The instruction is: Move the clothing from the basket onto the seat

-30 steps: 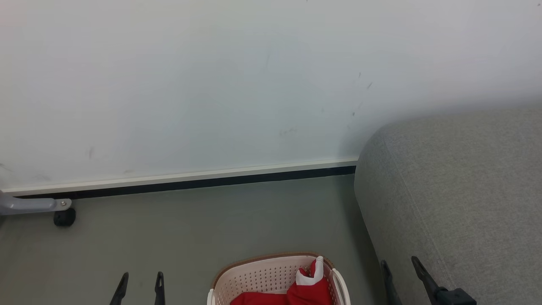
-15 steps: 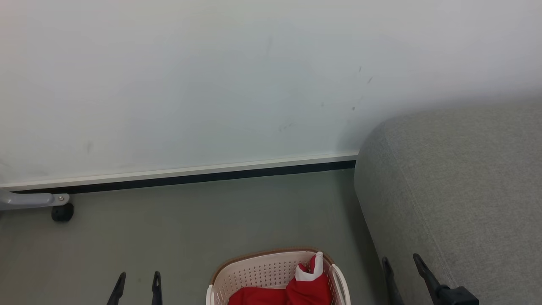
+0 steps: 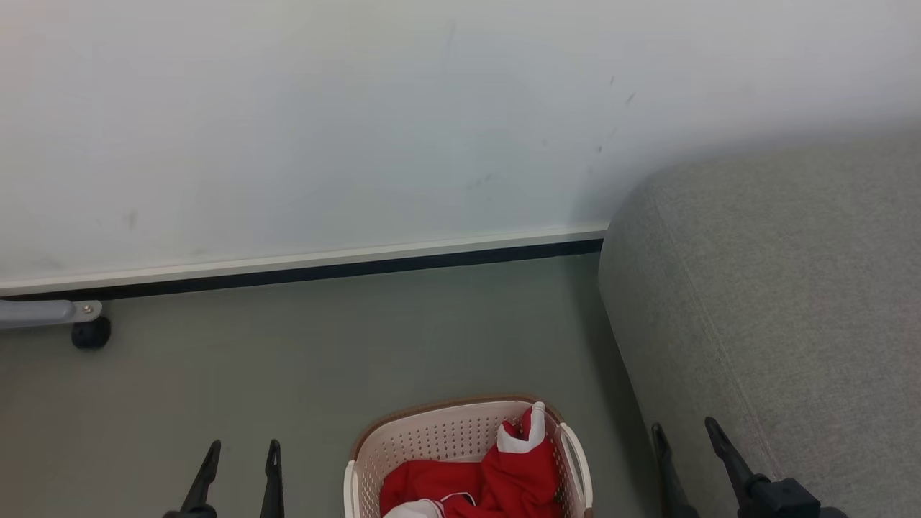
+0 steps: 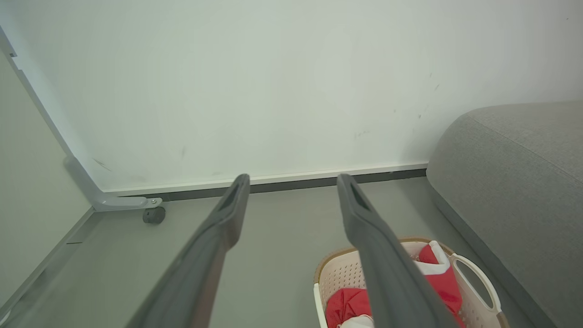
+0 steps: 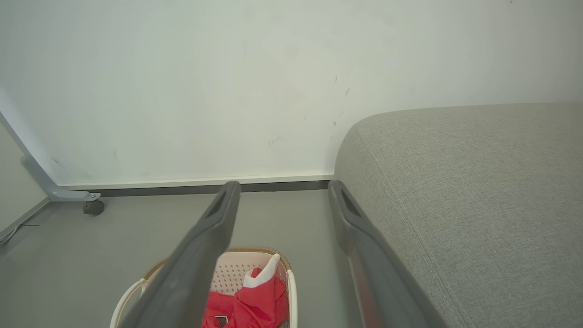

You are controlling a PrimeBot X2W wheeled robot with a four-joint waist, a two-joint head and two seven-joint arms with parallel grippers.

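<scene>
- The basket (image 3: 432, 437) stands on the grey floor (image 3: 288, 345) at the bottom middle of the head view, just beside the front of the seat (image 3: 791, 288).
- The clothing (image 3: 504, 478) lies bunched inside the basket. It is red with white trim, and one fold rises above the rim on the side nearest the seat.
- The seat takes up the right side of the head view, with its rounded corner close to the wall (image 3: 360, 108).
- The left gripper (image 3: 244, 447) hangs above the floor to the left of the basket. Its two dark fingers are spread apart with nothing between them.
- The right gripper (image 3: 683, 426) is to the right of the basket, by the seat's edge. Its fingers are also spread and empty.
- Neither gripper touches the basket or the clothing.
- A dark baseboard (image 3: 360, 267) runs along the foot of the wall.
- At the far left, a grey metal leg (image 3: 43, 312) rests on a small black wheel (image 3: 91, 334).
</scene>
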